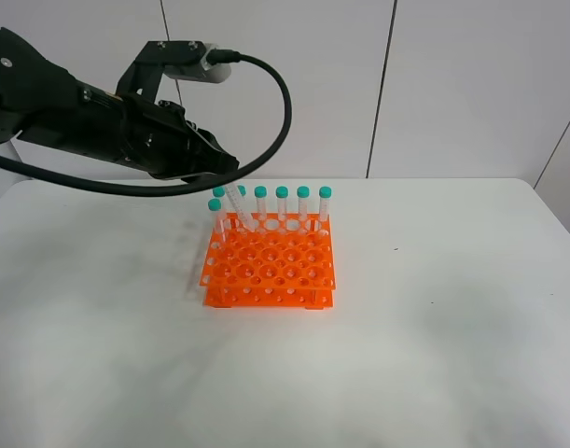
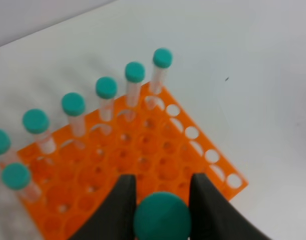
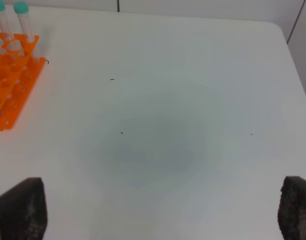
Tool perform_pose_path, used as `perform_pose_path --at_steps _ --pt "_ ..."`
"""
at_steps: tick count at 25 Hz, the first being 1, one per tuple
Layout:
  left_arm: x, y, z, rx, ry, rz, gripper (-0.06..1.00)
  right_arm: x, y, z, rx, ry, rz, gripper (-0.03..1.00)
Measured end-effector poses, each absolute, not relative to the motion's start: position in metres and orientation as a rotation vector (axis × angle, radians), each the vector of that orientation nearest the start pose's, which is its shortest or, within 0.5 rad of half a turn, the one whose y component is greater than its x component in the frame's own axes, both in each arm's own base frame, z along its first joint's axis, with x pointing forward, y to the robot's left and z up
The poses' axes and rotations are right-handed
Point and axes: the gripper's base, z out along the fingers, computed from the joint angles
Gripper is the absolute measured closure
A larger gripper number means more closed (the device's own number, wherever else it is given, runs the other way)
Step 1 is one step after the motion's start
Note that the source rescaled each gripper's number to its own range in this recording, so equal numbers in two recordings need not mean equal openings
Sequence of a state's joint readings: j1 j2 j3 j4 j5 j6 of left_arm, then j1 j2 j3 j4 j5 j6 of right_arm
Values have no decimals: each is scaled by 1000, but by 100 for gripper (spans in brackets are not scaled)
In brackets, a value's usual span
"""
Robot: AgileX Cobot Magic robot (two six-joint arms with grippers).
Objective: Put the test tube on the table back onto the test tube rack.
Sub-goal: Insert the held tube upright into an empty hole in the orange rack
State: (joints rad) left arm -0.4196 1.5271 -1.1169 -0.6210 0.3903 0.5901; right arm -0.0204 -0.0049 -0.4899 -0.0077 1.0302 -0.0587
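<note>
Left arm [image 1: 70, 112] reaches in from the left, and the left gripper [image 1: 221, 174] is clamped on the test tube [image 2: 162, 217] right at its green cap. The tube hangs tilted, tip at the orange rack [image 1: 266, 271] near its back-left corner, beside the upright tubes [image 1: 282, 203]. Open counter [image 1: 452, 327] all round, widest rightward, where the right gripper [image 3: 158, 210] hovers with jaws spread wide.

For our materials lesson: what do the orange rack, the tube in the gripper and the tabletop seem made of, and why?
The test tube rack: likely moulded plastic; uniform bright orange, neat round holes. The test tube: clear wall, plastic or glass, unclear; its teal cap looks matte plastic. The table: smooth matte white, perhaps laminate; uncertain.
</note>
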Motion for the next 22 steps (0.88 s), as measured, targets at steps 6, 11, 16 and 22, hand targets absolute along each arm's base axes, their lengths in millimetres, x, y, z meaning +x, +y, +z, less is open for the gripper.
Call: perform_pose_path --at_steps 6,11,16,22 --pt "304 -169 295 633 2234 -387 94 -3 -1 277 -38 2019 -59 -3" --pt "326 -181 301 653 2266 -383 94 -3 -1 277 -38 2019 -59 -3" --pt "349 -193 302 657 2263 -390 94 -3 -1 277 -38 2019 -59 -3" --pt "375 -204 275 701 2298 -333 94 -3 -1 277 -38 2019 -59 -3"
